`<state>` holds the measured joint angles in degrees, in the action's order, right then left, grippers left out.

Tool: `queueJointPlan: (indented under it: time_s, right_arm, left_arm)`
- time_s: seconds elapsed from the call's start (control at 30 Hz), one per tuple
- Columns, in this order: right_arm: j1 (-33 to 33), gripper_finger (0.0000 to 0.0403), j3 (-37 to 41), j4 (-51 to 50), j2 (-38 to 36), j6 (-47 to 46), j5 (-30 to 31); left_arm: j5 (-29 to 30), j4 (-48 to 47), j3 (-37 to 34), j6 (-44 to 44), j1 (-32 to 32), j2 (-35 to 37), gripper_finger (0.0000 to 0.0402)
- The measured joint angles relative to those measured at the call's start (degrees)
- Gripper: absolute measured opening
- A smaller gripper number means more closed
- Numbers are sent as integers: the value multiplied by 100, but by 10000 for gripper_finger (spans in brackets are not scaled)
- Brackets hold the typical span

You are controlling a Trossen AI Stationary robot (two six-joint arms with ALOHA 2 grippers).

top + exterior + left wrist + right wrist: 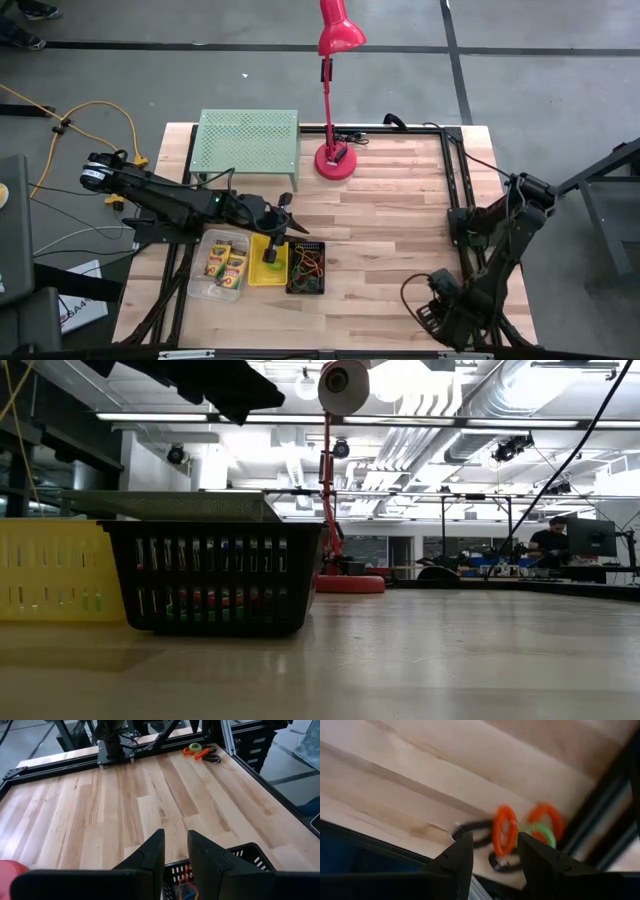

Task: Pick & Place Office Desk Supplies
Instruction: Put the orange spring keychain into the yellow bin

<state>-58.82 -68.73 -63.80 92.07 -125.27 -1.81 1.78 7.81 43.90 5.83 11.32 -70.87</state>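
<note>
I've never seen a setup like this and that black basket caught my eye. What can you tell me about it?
The black bin is a small rectangular basket with slotted mesh walls, plastic by the look of it. It stands upright on the wooden table near the front edge, its side against a yellow bin. Coloured loops, orange, green and red, lie inside. The left gripper hovers just behind it, fingers slightly apart and empty.

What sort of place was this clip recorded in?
Most likely a robotics lab or workshop: exposed ceiling ducts and strip lights, a grey floor with dark lines, and a person at a monitor beyond the wooden table.
</note>
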Motion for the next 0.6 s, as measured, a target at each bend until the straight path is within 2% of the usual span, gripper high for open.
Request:
queueJointPlan:
  time_s: [0.2,0.6]
  right_arm:
    - [-97,142,2,217,273,-557,-616]
    - [-92,142,2,957,819,-564,-977]
  left_arm:
    - [0,0,-2,19,0,0,79]
    - [-2,-15,0,-24,2,-11,79]
